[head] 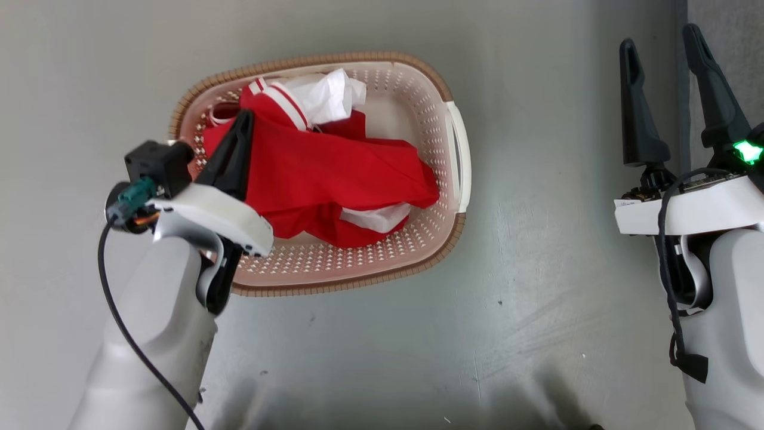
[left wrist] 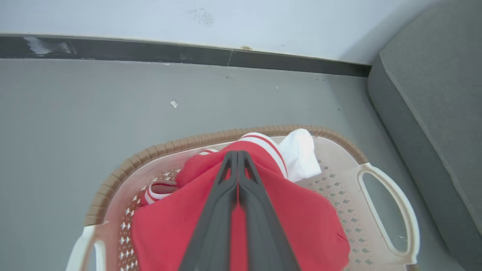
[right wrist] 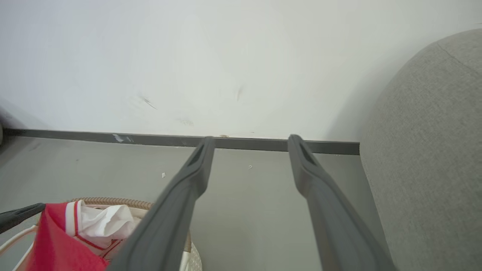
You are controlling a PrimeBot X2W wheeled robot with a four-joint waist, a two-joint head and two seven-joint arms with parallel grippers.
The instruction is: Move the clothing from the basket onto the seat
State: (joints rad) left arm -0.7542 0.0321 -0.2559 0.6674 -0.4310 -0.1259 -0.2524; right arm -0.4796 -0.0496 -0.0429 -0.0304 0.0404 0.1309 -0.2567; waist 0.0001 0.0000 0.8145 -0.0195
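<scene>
The clothing lies heaped in the basket, which stands on the floor. The left pincer is clenched on a raised fold of the red cloth near the basket's far left. The right pincer is held released and wide above bare floor, well apart from the basket.

The fold appears to be pinched at the very tips alone, so a slip may be expected once the weight of the cloth is taken up. The garments look tangled (a white panel is folded over the red), so a second piece could be dragged up and dropped on the floor short of the sofa, which stands beside the basket. A trailing hem could also be caught on the rim, and so light a basket could be pulled along or tipped.

How much cloth is held between the fingers cannot be told, since they are closed over it. The number of garments cannot be counted. The basket's near left rim is covered by the forearm, and the sofa is cut off at the edge.
</scene>
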